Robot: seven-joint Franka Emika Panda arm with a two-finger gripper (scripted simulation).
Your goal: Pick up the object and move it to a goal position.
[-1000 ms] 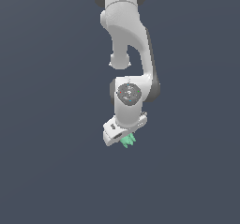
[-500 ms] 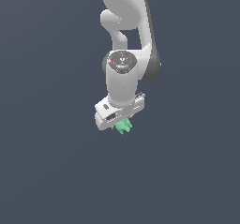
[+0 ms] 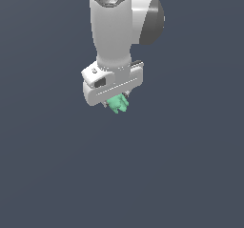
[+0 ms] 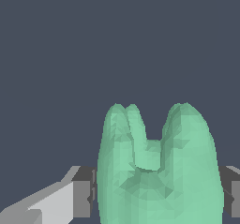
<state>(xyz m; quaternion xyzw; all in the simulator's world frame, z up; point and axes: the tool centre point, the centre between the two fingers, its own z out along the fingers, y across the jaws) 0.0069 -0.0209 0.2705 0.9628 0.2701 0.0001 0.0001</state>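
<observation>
Exterior view: arm (image 3: 114, 26) vertical, gripper (image 3: 116, 103) down, clamping object (image 3: 117, 104).

A bare simulated scene is shown, not a real room: a flat slate-grey backdrop (image 3: 190, 174) is rendered everywhere, and the mint-green object (image 4: 159, 171) is drawn with faceted, polygonal surfaces.

The object (image 3: 117, 104) sits between the fingers (image 3: 126, 95), beneath the arm (image 3: 113, 26).
</observation>
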